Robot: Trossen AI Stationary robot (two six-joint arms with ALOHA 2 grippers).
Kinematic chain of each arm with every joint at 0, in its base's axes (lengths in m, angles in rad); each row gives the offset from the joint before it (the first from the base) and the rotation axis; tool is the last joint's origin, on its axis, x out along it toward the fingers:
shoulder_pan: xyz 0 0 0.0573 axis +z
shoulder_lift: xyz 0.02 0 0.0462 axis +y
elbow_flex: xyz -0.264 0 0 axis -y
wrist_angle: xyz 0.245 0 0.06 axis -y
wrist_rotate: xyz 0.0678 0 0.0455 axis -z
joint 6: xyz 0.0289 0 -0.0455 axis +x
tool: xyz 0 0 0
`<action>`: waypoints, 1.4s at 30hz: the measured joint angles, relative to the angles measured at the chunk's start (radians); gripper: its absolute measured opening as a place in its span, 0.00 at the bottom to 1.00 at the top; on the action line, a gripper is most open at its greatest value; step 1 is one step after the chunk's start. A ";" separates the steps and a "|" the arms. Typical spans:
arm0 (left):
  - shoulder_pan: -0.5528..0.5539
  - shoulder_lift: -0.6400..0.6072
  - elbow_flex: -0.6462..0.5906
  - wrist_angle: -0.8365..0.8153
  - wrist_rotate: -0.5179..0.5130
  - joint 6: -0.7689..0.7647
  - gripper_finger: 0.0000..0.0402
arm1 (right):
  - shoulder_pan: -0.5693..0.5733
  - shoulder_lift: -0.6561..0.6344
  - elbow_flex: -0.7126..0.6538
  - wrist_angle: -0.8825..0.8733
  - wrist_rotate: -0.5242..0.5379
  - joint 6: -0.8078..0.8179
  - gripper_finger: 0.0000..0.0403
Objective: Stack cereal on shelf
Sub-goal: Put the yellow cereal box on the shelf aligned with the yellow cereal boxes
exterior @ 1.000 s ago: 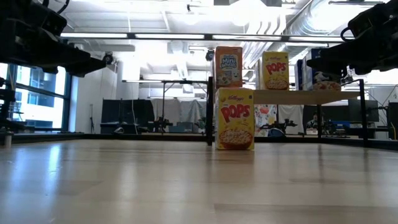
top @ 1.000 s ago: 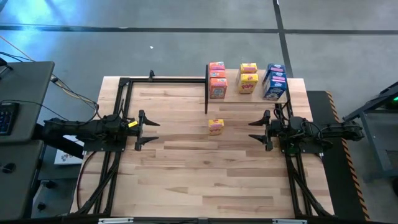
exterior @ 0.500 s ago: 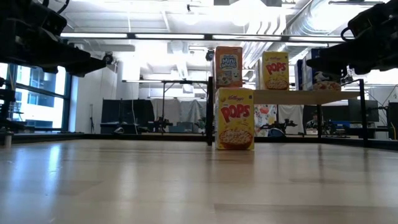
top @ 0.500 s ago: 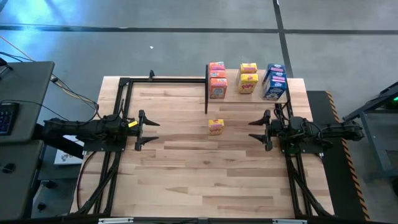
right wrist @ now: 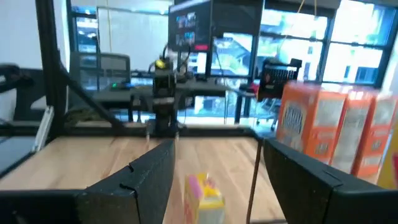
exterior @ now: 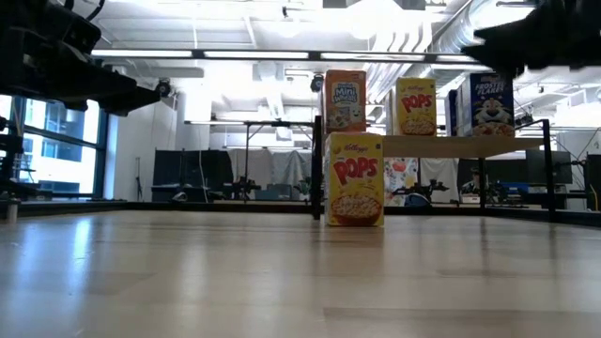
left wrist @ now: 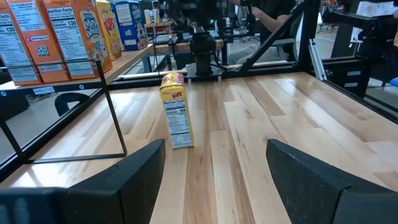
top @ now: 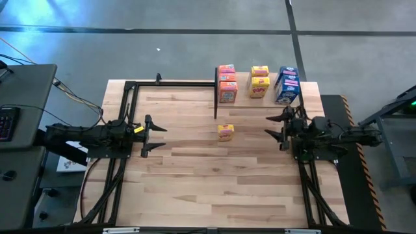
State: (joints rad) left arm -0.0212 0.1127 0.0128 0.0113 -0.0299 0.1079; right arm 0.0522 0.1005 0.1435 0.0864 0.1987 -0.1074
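1. Nearest the desk's [top: 195,188] front edge we have only bare planks; both arms sit further back, at mid-depth along the left and right edges.
2. Our left claw [top: 158,135] hangs at the left edge, fingers spread wide and empty, just where it was a second ago.
3. The one yellow box [top: 225,132] not yet shelved stands upright near the desk's middle, between the two claws and clear of both.
4. Our right claw [top: 278,125] is what changed: over the last second it has swung from the right edge toward the far right corner and risen, so the low view now shows the blue box [exterior: 486,104] it had hidden. Its fingers stand apart, holding nothing.
5. At the far right edge the shelf [top: 305,97] carries the orange row [top: 227,83], two yellow boxes [top: 259,82] and the blue ones [top: 286,84].
6. We judge the task nearly finished; the right arm appears to be starting toward that last yellow box, whose place would be in the yellow row on the shelf.
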 joint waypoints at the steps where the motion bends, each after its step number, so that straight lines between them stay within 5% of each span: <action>1: 0.000 0.000 0.000 0.000 0.000 0.000 0.67 | 0.000 0.014 0.022 0.001 0.000 -0.007 0.59; 21: 0.000 0.000 0.000 0.000 0.000 0.000 0.67 | 0.000 0.561 0.612 -0.370 0.085 -0.050 0.59; 42: 0.000 0.000 0.000 0.000 0.000 0.000 0.67 | 0.000 0.999 0.921 -0.548 0.080 -0.164 0.59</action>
State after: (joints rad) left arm -0.0216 0.1130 0.0128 0.0111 -0.0301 0.1080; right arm 0.0521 1.0999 1.0648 -0.4614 0.2783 -0.2714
